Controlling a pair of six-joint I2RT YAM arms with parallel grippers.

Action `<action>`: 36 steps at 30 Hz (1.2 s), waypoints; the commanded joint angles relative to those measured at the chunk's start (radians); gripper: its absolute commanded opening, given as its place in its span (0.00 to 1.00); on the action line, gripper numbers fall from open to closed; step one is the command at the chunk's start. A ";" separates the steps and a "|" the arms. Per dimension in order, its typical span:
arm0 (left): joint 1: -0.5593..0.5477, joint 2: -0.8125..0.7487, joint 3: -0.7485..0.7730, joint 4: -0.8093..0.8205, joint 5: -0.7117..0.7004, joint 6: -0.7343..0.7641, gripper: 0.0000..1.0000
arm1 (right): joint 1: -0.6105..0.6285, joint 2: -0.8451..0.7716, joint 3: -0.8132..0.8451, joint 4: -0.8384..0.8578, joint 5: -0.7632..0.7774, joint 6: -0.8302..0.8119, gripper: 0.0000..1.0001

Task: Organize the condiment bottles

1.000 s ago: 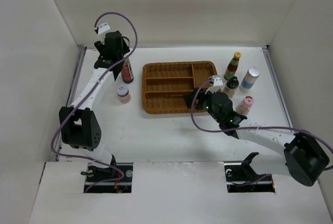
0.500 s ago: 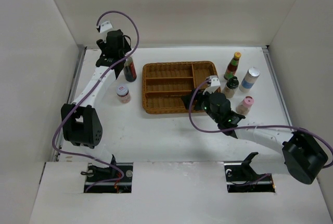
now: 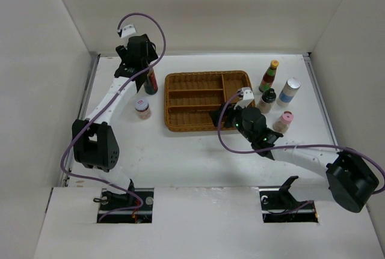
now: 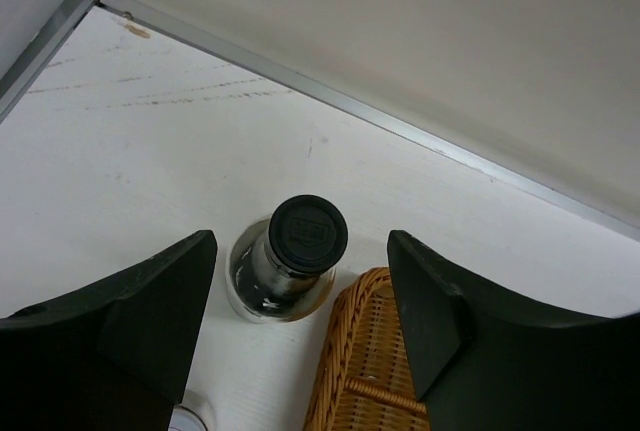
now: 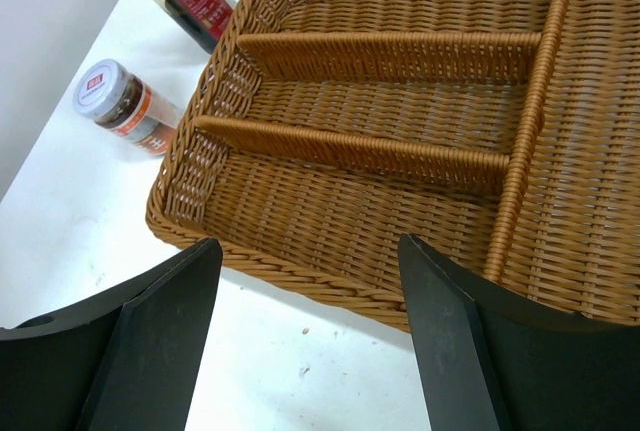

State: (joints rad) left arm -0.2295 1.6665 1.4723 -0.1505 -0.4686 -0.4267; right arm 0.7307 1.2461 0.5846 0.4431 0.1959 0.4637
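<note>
The tall clear black-capped bottle (image 3: 151,83) stands upright just off the wicker tray's left far corner. In the left wrist view its cap (image 4: 308,233) lies below and between my left gripper's (image 4: 300,276) open jaws, which do not touch it. My left gripper (image 3: 143,71) hovers over it. The short white-lidded jar (image 3: 142,108) stands left of the tray and also shows in the right wrist view (image 5: 125,105). The yellow-capped red sauce (image 3: 269,76), silver-capped bottle (image 3: 289,91), black-capped bottle (image 3: 267,100) and pink-capped shaker (image 3: 283,121) stand right of the tray. My right gripper (image 3: 224,117) is open and empty at the tray's near edge (image 5: 310,351).
The brown wicker divided tray (image 3: 174,100) sits mid-table with nothing in its compartments (image 5: 380,176). Its corner (image 4: 362,351) lies right beside the tall bottle. The back wall and metal table edge (image 4: 400,121) run just behind the left gripper.
My left gripper has shifted a little right and back, and the tall bottle now stands slightly closer to the tray. My right gripper edged slightly left along the tray's near edge.
</note>
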 commanded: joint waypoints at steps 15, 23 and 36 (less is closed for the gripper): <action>-0.001 0.087 0.092 0.002 -0.007 0.048 0.46 | 0.014 0.012 0.054 0.023 0.011 -0.020 0.79; -0.009 0.090 0.108 0.003 -0.057 0.078 0.46 | 0.017 0.021 0.057 0.023 0.008 -0.025 0.79; -0.015 0.096 0.121 0.006 -0.087 0.112 0.32 | 0.023 0.027 0.060 0.023 0.005 -0.031 0.79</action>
State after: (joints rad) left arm -0.2390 1.7813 1.5448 -0.1719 -0.5301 -0.3347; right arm 0.7414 1.2709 0.6014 0.4377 0.1959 0.4438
